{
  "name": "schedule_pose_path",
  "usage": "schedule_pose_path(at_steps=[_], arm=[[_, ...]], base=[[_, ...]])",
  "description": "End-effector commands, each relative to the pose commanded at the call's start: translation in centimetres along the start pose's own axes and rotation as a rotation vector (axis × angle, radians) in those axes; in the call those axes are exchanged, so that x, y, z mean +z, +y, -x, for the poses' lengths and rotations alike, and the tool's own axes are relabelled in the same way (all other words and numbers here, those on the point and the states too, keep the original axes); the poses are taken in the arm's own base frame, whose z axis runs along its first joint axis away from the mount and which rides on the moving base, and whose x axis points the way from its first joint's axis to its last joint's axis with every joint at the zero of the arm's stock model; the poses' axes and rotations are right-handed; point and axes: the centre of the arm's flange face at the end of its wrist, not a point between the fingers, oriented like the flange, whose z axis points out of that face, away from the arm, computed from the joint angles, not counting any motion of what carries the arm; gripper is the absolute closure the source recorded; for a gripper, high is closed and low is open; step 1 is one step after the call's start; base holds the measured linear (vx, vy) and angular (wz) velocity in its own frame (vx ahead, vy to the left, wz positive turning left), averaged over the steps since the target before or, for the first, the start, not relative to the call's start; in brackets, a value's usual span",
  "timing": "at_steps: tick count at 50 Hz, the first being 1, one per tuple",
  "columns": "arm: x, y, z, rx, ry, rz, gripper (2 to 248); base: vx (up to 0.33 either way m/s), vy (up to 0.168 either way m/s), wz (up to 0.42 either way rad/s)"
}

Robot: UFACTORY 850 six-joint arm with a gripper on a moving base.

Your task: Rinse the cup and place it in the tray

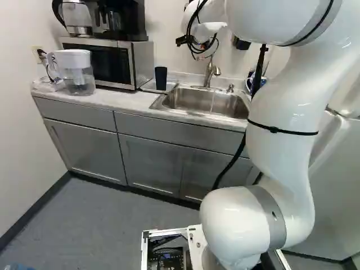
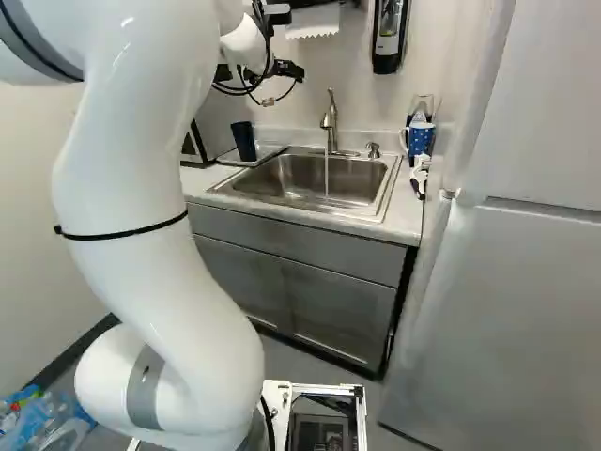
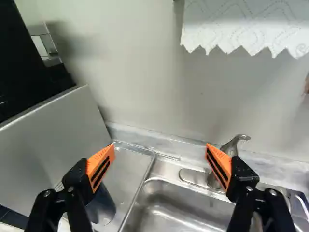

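Note:
High over the counter, my gripper (image 2: 285, 70) hangs above and to the near side of the sink (image 2: 310, 178). In the wrist view the gripper (image 3: 161, 146) stands open, its orange pads far apart and only wall and sink edge visible between them. A dark cup (image 2: 243, 141) stands on the metal tray (image 3: 126, 166) beside the sink, close to the microwave. One finger partly covers this cup (image 3: 104, 208) in the wrist view; the gripper does not touch it. From the faucet (image 2: 330, 122) a thin stream of water runs into the sink.
The microwave (image 1: 132, 62) with a coffee maker on top flanks the tray, and a water pitcher (image 1: 77, 73) stands beyond it. Across the sink are a blue mug (image 2: 420, 139) and a soap pump (image 2: 374, 150). Paper towel (image 3: 241, 24) hangs on the wall; a fridge (image 2: 526, 310) borders the counter.

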Motion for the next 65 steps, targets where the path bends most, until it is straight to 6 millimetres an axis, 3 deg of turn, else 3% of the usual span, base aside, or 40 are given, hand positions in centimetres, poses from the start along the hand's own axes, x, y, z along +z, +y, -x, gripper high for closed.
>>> schedule_pose_path(at_steps=[65], arm=[[3.0,5.3,-1.6,0.021,0.033,0.076,3]], base=[[0.0,0.0,0.0]])
